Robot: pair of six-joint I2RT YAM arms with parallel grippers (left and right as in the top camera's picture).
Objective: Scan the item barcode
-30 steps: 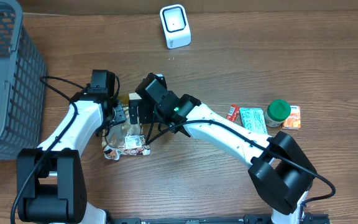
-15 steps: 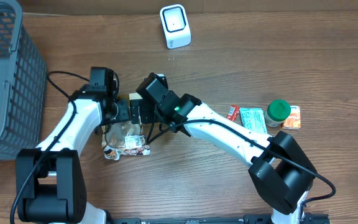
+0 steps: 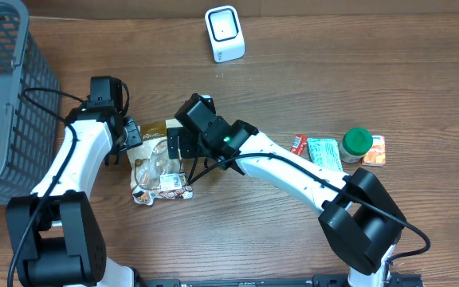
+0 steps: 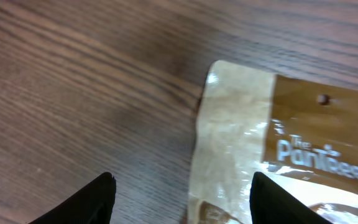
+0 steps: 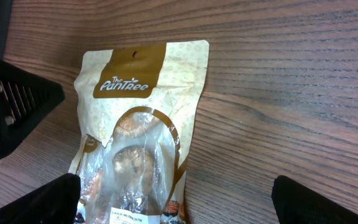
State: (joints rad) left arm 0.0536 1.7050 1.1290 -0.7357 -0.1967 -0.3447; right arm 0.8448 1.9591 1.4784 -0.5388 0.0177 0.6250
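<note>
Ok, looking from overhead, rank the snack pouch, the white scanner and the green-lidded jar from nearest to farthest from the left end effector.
1. The snack pouch, lying right beside the left end effector.
2. The white scanner, near the far edge, around the middle.
3. The green-lidded jar, far across on the right side.
</note>
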